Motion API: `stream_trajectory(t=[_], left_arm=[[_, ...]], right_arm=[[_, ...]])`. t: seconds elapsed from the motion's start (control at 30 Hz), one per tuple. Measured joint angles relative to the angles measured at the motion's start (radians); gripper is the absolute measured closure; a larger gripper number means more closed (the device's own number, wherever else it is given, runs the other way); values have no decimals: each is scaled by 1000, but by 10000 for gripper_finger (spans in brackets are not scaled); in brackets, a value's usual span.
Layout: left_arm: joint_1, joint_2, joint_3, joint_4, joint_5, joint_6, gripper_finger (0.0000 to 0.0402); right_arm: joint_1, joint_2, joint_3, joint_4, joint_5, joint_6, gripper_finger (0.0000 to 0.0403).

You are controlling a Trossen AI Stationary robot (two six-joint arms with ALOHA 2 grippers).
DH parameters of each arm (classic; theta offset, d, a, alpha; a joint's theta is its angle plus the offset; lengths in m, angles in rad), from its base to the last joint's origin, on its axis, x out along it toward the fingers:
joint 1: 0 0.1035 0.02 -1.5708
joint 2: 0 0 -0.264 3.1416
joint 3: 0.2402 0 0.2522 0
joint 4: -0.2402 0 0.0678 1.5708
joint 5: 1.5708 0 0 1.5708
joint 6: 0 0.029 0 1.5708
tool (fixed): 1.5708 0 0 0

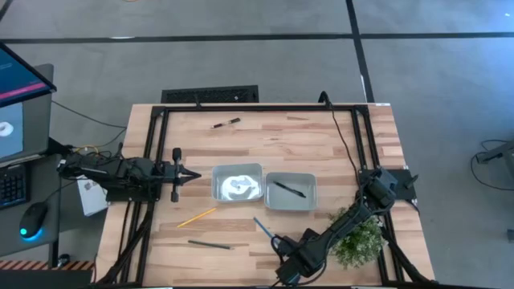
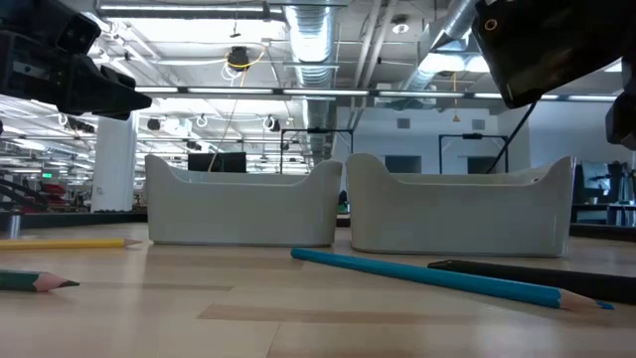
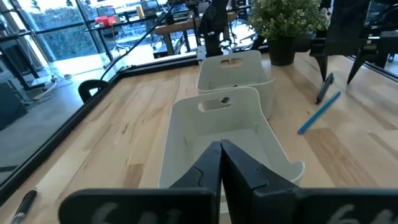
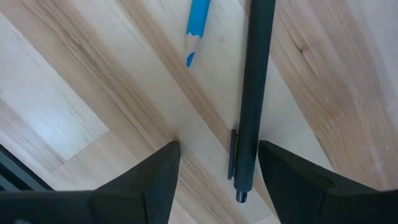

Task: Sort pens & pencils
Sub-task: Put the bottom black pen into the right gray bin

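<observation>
Operator: Status of the right end effector (image 4: 214, 165)?

Technician: Fingers spread wide, poised over a black pen (image 4: 252, 93) lying on the tabletop (image 4: 74, 112), between the fingers but off-centre, near one finger. Nothing is held.

Operator: Risk?

Technician: On closing, that nearer finger may strike the pen first and roll it away. The blue pencil (image 4: 198, 25) lies just beside; its tip could be nudged.

Operator: Surroundings?

Technician: Two grey bins (image 1: 237, 183) sit mid-tabletop; one holds a pen (image 1: 289, 189). A potted plant (image 1: 359, 238) crowds the right arm. The left end effector (image 1: 195, 174), fingers closed, waits beside the bins.
</observation>
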Motion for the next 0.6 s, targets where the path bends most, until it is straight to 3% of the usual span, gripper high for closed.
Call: stream_trajectory(t=[0.4,0.6], left_arm=[[0,0,0,0,-1,-14,401],[0,0,0,0,-1,-16,401]], right_arm=[[0,0,-1,9,-27,60,162],[0,0,-2,20,-30,63,210]])
